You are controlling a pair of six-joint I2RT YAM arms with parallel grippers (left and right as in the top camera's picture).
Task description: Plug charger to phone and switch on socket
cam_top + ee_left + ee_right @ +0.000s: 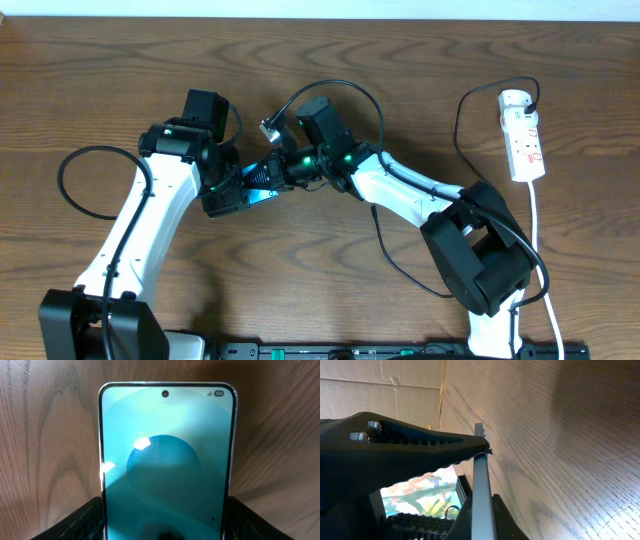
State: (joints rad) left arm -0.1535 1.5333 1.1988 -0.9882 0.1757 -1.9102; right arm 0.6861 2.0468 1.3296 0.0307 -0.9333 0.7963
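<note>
Left pincer (167,520) clamped on phone (167,445); right pincer (481,452) closed, tip at phone's edge

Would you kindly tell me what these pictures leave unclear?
- Charging port of the phone: left wrist view, cut off by the bottom edge.
- Switches on the socket: overhead, too small to read.
- What the right end effector grips: right wrist view, its own fingers block it.

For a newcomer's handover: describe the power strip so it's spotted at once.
Go to the wooden table's right edge, past the right arm. The power strip lies there: the only white bar, dotted with red switches.
</note>
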